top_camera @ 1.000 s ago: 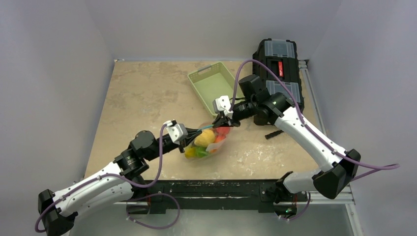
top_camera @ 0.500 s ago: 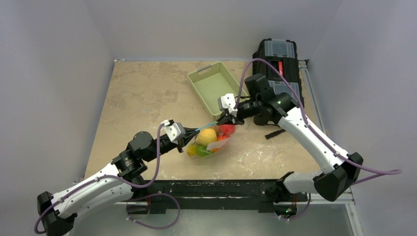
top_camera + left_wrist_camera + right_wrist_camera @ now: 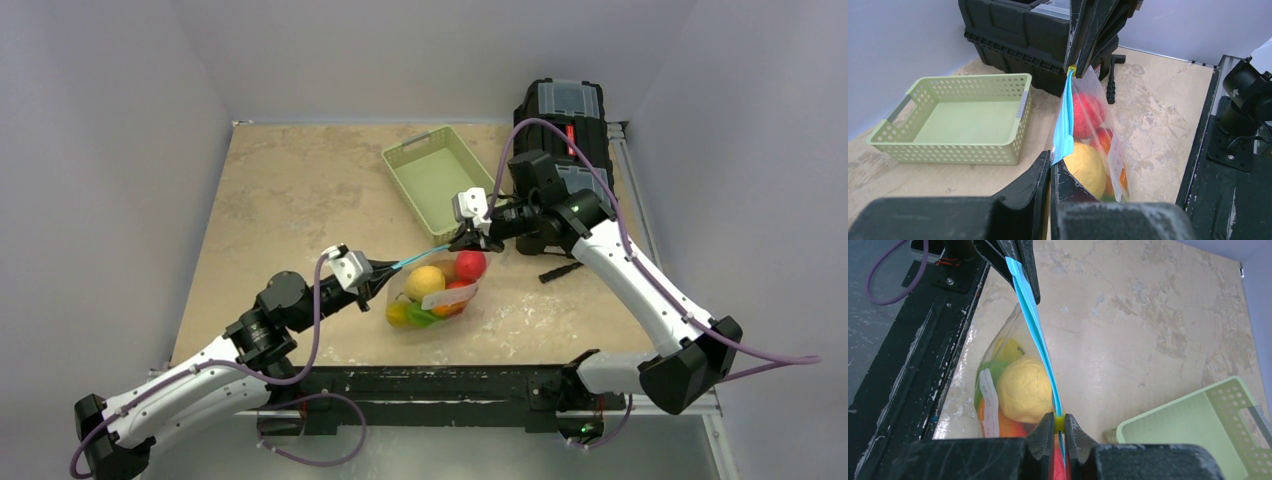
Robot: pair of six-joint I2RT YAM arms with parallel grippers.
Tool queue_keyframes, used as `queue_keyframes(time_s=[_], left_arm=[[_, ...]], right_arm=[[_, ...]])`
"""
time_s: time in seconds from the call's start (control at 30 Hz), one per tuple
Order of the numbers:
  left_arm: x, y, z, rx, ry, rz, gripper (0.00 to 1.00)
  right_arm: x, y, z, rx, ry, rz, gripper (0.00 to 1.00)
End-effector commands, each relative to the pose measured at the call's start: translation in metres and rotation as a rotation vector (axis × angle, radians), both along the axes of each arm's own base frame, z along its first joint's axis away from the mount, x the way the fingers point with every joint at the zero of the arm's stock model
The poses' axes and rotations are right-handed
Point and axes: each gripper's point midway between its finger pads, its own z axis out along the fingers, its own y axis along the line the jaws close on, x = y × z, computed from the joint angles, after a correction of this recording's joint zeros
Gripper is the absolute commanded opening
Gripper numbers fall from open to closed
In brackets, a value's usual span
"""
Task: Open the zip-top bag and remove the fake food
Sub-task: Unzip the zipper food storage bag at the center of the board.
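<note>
Jaws on both arms are pinched fully shut, one pair at each end of the teal-blue zip strip point(image 3: 425, 257) that tops the clear, crinkly plastic zip-top bag point(image 3: 442, 300). The left jaws hold the end nearer the arm bases. The right jaws hold the far end, where a small yellow piece point(image 3: 1059, 423) sits between the fingers; it may be the zip's slider, but it is too small to be sure.

Held this way, the strip runs taut and straight between the two arms and the pouch hangs below it over the front middle of the mottled beige counter point(image 3: 290, 190). Whether its bottom touches the surface I cannot tell. The glossy plastic fake food point(image 3: 425, 281) sags in the bag's belly: a yellow lemon-like piece, a red ball point(image 3: 1086, 112), and green and orange bits beneath.

I judge the left grip to be an anchor, so that the right can work along a stretched, steady zip. The strip looks unzipped between the jaws, but opening is not yet done. Behind the bag, near but apart from it, sits the pale green perforated plastic basket point(image 3: 440, 180), a likely place for the food, and beyond that a black plastic toolbox point(image 3: 560, 110).
</note>
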Motion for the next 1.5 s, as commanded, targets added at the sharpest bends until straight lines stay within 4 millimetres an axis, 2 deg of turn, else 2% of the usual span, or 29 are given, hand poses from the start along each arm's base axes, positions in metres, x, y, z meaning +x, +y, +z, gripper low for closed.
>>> queue_keyframes(time_s=[0.0,1.47], left_arm=[[0.004,0.008,0.002,-0.020,0.000,0.042,0.00],[0.003,0.018,-0.004,-0.016,0.006,0.073,0.00]], right_arm=[[0.008,-0.011,0.009,0.005,-0.063,-0.038,0.00],[0.023,-0.037,0.009,0.003,-0.080,-0.116,0.00]])
